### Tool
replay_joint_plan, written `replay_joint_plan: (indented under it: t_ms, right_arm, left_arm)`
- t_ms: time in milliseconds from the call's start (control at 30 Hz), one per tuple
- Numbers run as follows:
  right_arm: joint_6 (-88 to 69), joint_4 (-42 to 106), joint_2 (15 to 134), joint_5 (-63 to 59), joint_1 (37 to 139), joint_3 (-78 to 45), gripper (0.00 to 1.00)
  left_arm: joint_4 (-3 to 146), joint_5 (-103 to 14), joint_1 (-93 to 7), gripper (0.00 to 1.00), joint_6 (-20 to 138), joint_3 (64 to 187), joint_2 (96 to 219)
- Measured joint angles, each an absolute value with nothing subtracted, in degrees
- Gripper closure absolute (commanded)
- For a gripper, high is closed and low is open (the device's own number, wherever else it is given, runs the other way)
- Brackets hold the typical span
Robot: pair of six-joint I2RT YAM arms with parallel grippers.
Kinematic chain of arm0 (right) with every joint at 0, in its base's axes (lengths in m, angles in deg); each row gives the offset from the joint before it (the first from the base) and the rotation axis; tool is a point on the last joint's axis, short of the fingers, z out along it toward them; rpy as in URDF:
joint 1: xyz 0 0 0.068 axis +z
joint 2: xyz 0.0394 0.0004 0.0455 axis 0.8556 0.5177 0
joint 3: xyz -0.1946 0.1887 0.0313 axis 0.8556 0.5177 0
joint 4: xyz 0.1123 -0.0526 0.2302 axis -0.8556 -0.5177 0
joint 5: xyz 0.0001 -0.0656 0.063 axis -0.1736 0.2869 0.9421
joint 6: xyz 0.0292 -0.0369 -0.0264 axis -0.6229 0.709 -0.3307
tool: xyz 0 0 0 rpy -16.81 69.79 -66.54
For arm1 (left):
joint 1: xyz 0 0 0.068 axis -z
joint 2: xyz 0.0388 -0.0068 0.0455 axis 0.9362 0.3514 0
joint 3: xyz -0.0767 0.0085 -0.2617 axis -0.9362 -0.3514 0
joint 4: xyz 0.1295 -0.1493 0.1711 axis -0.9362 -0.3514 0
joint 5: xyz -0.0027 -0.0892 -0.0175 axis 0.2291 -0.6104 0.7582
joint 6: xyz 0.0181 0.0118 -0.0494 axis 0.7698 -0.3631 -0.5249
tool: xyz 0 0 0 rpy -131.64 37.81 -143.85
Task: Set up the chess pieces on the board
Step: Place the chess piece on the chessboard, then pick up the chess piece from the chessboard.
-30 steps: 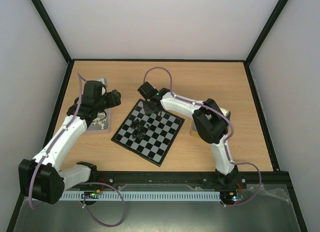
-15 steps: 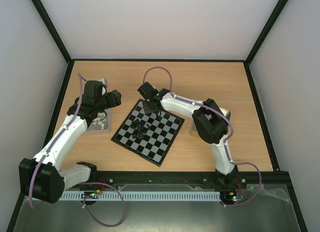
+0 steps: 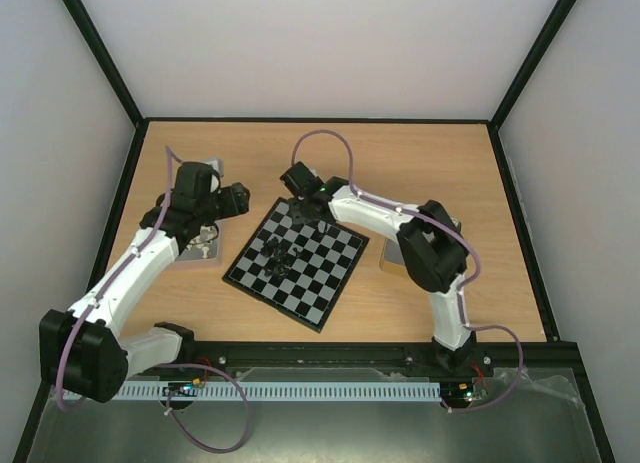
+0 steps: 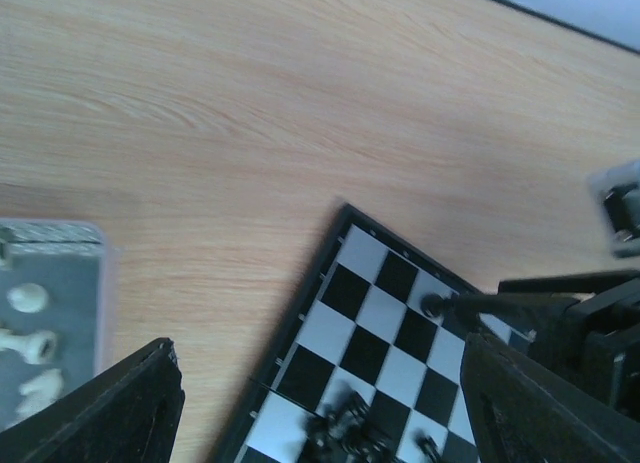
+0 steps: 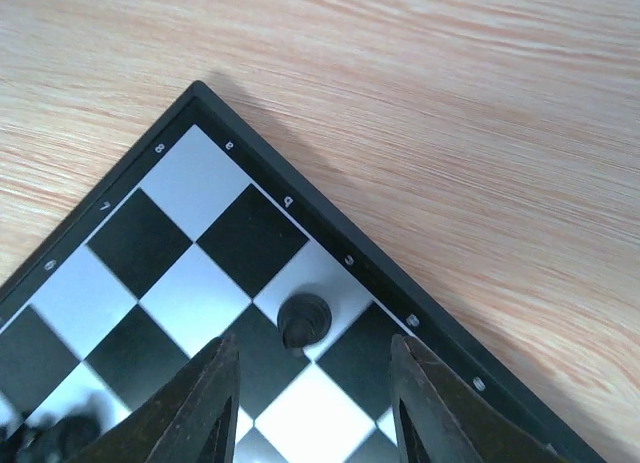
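Note:
The board [image 3: 300, 268] lies at an angle in the middle of the table. My right gripper [image 3: 312, 213] hangs over its far corner, open [image 5: 313, 361]. A black chess piece [image 5: 305, 319] stands free on a light edge square just beyond the fingertips, touching neither; the same piece [image 4: 432, 306] shows in the left wrist view. Several black chess pieces [image 3: 278, 255] lie heaped on the board's left part [image 4: 352, 435]. My left gripper [image 3: 236, 199] is open [image 4: 320, 388] above the board's left rim, holding nothing.
A metal tray [image 3: 203, 247] with white pieces [image 4: 30, 335] sits left of the board, under the left arm. Another metal tray [image 3: 392, 259] lies right of the board, mostly hidden by the right arm. Black frame rails border the table.
The right gripper's jaws have parted and let go of the black piece, which now stands alone on its square. The left gripper has shifted slightly right.

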State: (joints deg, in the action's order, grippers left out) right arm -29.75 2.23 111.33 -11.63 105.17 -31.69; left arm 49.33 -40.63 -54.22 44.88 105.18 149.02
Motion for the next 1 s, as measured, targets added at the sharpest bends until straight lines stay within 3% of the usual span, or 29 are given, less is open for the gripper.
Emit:
replay_joint_plan:
  t_ms: [200,367,1000]
  right_arm:
    - [-32.43,4.63,100.49,-9.71,105.17,-23.58,0.60]
    - [-33.20,5.64,95.88,-6.87,106.20,-16.78,0.61]
    - [-31.34,5.79,102.52,-1.93,112.93,-13.59,0.69]
  left_arm:
    - [50.16,-41.11,-48.98,0.31,43.09,103.02,151.21]
    - [50.44,-41.35,-47.38,0.32,41.05,100.96,153.65]
    - [52.08,-41.50,-47.08,0.31,39.41,100.96,153.76]
